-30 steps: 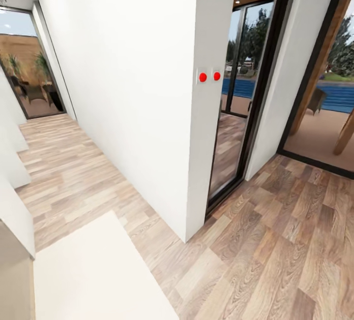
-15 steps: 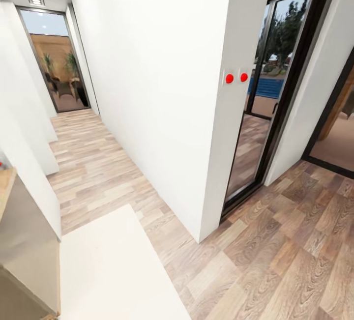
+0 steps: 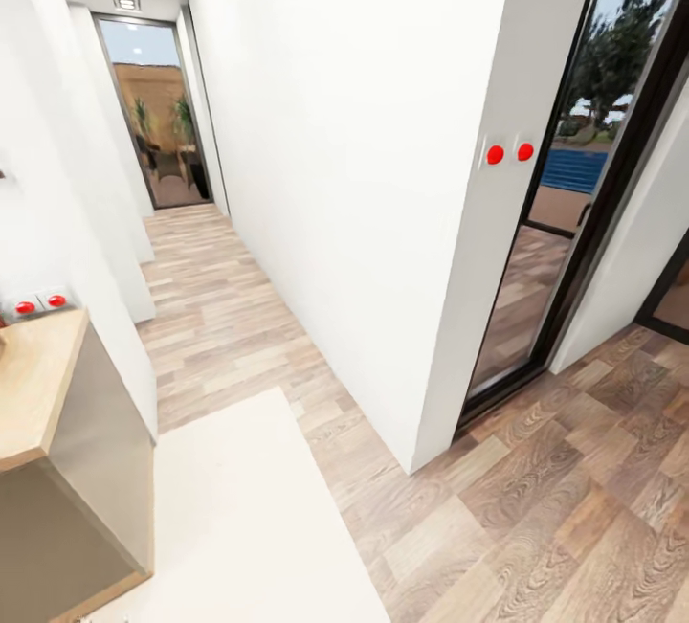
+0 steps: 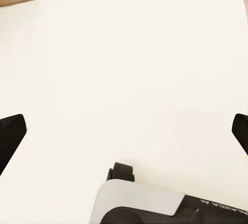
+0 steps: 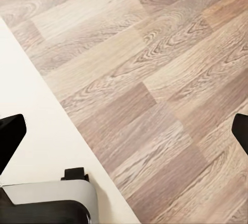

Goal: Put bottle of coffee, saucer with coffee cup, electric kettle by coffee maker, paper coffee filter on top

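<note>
An end of the light beige countertop shows at the left of the head view, above a grey cabinet side. None of the coffee things appear on the part I can see. My left gripper hangs open over a cream rug, its dark fingertips far apart with nothing between them. My right gripper is also open, over the wood floor at the rug's edge.
A white wall corner with two red buttons juts out ahead. A hallway runs back to a glass door. Sliding glass doors stand on the right. The cream rug lies beside the cabinet.
The whole head view has swung left, so the camera has turned. The countertop end and its cabinet have come into view at the left; the wall corner has slid to the right.
</note>
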Tool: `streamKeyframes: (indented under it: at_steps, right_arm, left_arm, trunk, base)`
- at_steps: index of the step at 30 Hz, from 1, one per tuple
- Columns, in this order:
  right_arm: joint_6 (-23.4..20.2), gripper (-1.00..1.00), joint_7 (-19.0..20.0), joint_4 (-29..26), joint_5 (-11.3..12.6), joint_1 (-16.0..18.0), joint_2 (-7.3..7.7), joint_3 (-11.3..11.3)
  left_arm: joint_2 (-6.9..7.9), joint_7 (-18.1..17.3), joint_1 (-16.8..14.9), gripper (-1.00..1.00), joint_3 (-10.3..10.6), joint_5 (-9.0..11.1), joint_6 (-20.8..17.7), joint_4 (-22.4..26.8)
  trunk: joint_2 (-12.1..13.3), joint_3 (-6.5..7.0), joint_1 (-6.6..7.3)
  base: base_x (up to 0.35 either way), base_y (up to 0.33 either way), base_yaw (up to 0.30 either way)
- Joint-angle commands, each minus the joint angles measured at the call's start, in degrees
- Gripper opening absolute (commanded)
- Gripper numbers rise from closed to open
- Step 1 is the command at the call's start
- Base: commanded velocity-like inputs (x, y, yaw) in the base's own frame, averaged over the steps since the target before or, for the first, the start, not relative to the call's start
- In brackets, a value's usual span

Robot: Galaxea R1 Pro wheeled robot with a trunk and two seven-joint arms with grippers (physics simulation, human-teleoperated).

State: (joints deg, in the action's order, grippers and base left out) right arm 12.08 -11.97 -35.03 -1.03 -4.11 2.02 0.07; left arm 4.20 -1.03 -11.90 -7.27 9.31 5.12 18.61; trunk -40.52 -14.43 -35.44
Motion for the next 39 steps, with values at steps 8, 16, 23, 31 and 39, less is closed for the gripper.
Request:
streamKeyframes:
  at_steps: [8, 16, 23, 31, 39]
  right_arm:
    - [0.05, 1.0, -0.16, 0.07, -0.11, -0.02, 0.0, 0.01]
    - [0.11, 1.0, -0.16, 0.06, -0.11, -0.02, 0.0, 0.01]
    - [0.13, 1.0, -0.16, 0.05, -0.11, -0.02, 0.0, 0.01]
    - [0.13, 1.0, -0.16, 0.05, -0.11, -0.02, 0.0, 0.01]
    - [0.13, 1.0, -0.16, 0.05, -0.11, -0.02, 0.0, 0.01]
  left_arm:
    - [0.02, -0.09, -0.05, 1.0, -0.02, 0.53, 0.16, -0.06]
    - [0.02, -0.06, -0.05, 1.0, -0.03, 0.49, 0.15, -0.06]
    - [0.02, -0.11, -0.05, 1.0, -0.03, 0.44, 0.17, -0.06]
    - [0.02, -0.09, -0.05, 1.0, -0.03, 0.44, 0.15, -0.06]
    - [0.04, -0.22, -0.02, 1.0, 0.19, 0.4, 0.15, -0.1]
  trunk:
    - [3.16, 0.84, 1.75]
    - [6.37, 1.74, 3.51]
    - [9.18, 2.53, 5.04]
    - [12.39, 3.43, 6.8]
    - [12.79, 3.1, 7.02]
  base:
    - [0.0, 0.0, 0.215]
    - [0.0, 0.0, 0.215]
    - [0.0, 0.0, 0.215]
    - [0.0, 0.0, 0.215]
    - [0.0, 0.0, 0.218]
